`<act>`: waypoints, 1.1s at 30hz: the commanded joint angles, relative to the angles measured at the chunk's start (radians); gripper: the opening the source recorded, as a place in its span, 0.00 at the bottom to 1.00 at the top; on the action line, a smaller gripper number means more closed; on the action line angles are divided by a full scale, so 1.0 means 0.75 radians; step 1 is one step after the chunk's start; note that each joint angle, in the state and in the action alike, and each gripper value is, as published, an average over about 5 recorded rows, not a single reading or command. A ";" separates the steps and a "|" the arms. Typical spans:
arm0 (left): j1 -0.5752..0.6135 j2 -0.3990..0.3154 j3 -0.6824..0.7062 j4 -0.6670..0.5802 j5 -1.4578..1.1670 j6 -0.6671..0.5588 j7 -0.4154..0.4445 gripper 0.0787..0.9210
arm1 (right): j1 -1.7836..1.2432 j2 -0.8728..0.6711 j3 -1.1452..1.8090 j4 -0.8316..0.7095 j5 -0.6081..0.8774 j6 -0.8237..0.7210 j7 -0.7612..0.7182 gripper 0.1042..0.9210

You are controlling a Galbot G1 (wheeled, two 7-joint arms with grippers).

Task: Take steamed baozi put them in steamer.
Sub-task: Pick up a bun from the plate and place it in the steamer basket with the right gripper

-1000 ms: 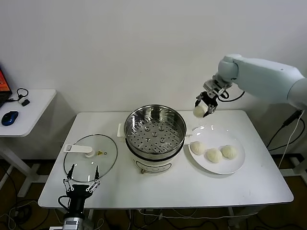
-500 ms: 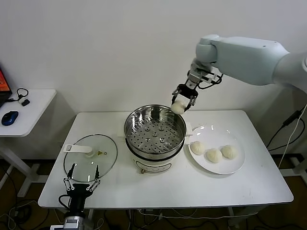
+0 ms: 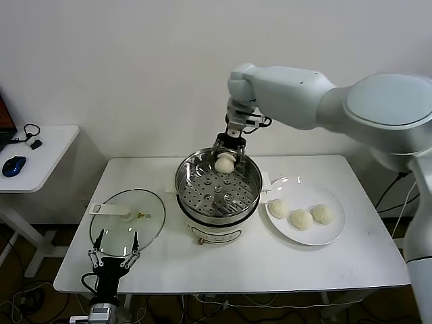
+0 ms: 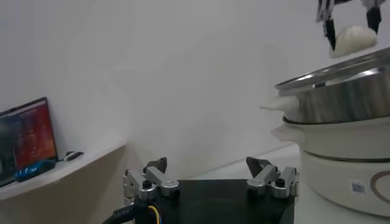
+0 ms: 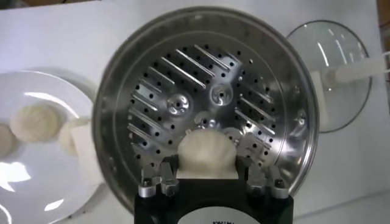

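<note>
Steamed baozi, total: four small cream-white domed buns.
Baozi in hand: one bun [image 3: 225, 162], clamped between the fingers of the right gripper [image 3: 226, 160]; seen in the right wrist view [image 5: 206, 153] directly between the two fingers, with the perforated tray below it.
Baozi on plate: three buns [image 3: 300, 215] in a row on the white plate [image 3: 337, 230], well apart from the held one.
Steamer: one shiny stainless-steel pot [image 3: 191, 167] on a white base, at the middle of the table; its perforated tray [image 5: 207, 103] held no bun on its surface.
Held bun, position: above the steamer's far side, within the rim's outline, not touching the tray.
Right gripper: one, closed around the bun, pointing down over the pot from the far side.
Left gripper: one [image 3: 115, 258], parked low at the table's near left edge, fingers spread apart and holding nothing; also seen in the left wrist view [image 4: 210, 178].
Glass lid: one [image 3: 145, 223], flat on the table to the robot's left of the steamer, white handle [image 3: 112, 210] on top.
Table: one white table [image 3: 223, 266] bearing steamer, plate and lid.
Side table: one [image 3: 47, 152], off to the left, with a blue mouse [image 3: 13, 165].
</note>
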 commanded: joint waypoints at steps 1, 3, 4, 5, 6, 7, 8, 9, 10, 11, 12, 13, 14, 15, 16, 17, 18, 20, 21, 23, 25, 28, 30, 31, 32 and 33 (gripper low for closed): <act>-0.002 -0.065 -0.002 0.003 -0.001 -0.003 0.000 0.88 | -0.148 0.107 0.068 -0.207 -0.143 0.065 -0.005 0.64; -0.003 -0.065 -0.003 0.005 -0.001 -0.005 -0.001 0.88 | -0.166 0.113 0.093 -0.237 -0.174 0.065 0.000 0.64; -0.004 -0.065 -0.003 0.006 -0.001 -0.005 -0.001 0.88 | -0.178 0.116 0.108 -0.253 -0.190 0.065 0.004 0.64; -0.005 -0.065 -0.002 0.007 0.000 -0.006 -0.001 0.88 | -0.188 0.119 0.119 -0.265 -0.200 0.065 0.010 0.64; -0.006 -0.065 -0.001 0.008 0.000 -0.006 -0.001 0.88 | -0.198 0.122 0.129 -0.279 -0.208 0.065 0.017 0.64; -0.008 -0.065 0.000 0.010 0.000 -0.006 -0.001 0.88 | -0.208 0.126 0.137 -0.291 -0.213 0.065 0.024 0.64; -0.009 -0.065 0.001 0.011 0.001 -0.007 -0.001 0.88 | -0.217 0.131 0.145 -0.303 -0.219 0.065 0.032 0.64; -0.010 -0.065 0.001 0.012 0.001 -0.007 -0.001 0.88 | -0.225 0.135 0.154 -0.314 -0.225 0.065 0.040 0.64; -0.010 -0.065 0.001 0.013 0.001 -0.007 -0.001 0.88 | -0.232 0.140 0.163 -0.324 -0.232 0.065 0.048 0.64; -0.011 -0.065 0.001 0.013 0.001 -0.007 -0.001 0.88 | -0.239 0.144 0.172 -0.334 -0.240 0.065 0.055 0.64; -0.011 -0.065 0.001 0.014 0.001 -0.008 -0.001 0.88 | -0.246 0.148 0.180 -0.343 -0.247 0.065 0.061 0.64; -0.011 -0.065 0.000 0.015 0.001 -0.008 -0.001 0.88 | -0.250 0.151 0.185 -0.349 -0.253 0.065 0.064 0.64; -0.010 -0.065 -0.001 0.015 0.001 -0.008 -0.002 0.88 | -0.254 0.152 0.189 -0.354 -0.257 0.065 0.067 0.64; -0.010 -0.065 -0.001 0.016 0.001 -0.009 -0.002 0.88 | -0.255 0.153 0.190 -0.357 -0.260 0.065 0.068 0.64; -0.010 -0.065 -0.001 0.016 0.001 -0.009 -0.002 0.88 | -0.256 0.153 0.192 -0.358 -0.262 0.065 0.068 0.64; -0.010 -0.065 -0.001 0.016 0.001 -0.009 -0.001 0.88 | -0.255 0.152 0.193 -0.358 -0.265 0.065 0.068 0.64; -0.011 -0.065 0.000 0.016 0.001 -0.009 -0.002 0.88 | -0.253 0.151 0.196 -0.358 -0.266 0.065 0.068 0.64; -0.012 -0.065 0.002 0.017 0.001 -0.009 -0.002 0.88 | -0.251 0.149 0.201 -0.355 -0.265 0.065 0.068 0.67; -0.013 -0.065 0.003 0.017 0.002 -0.009 -0.002 0.88 | -0.250 0.147 0.204 -0.352 -0.262 0.065 0.068 0.69; -0.012 -0.065 0.006 0.016 0.003 -0.009 -0.002 0.88 | -0.244 0.142 0.207 -0.343 -0.239 0.065 0.067 0.76; -0.011 -0.065 0.007 0.013 0.004 -0.008 -0.003 0.88 | -0.231 0.130 0.200 -0.325 -0.197 0.065 0.067 0.82; -0.007 -0.065 0.004 0.009 0.004 -0.006 -0.004 0.88 | -0.175 0.095 0.150 -0.266 -0.080 0.065 0.045 0.87; -0.004 -0.065 0.002 0.005 0.003 -0.005 -0.004 0.88 | -0.120 0.065 0.094 -0.219 0.017 0.065 0.014 0.88; -0.002 -0.065 0.002 0.002 0.003 -0.005 -0.004 0.88 | -0.089 0.049 0.060 -0.196 0.075 0.065 -0.004 0.88; 0.000 -0.065 0.002 -0.001 0.004 -0.005 -0.003 0.88 | -0.058 0.033 0.026 -0.175 0.129 0.065 -0.021 0.88; 0.002 -0.065 0.002 -0.004 0.004 -0.005 -0.003 0.88 | -0.027 0.018 -0.007 -0.158 0.182 0.065 -0.037 0.88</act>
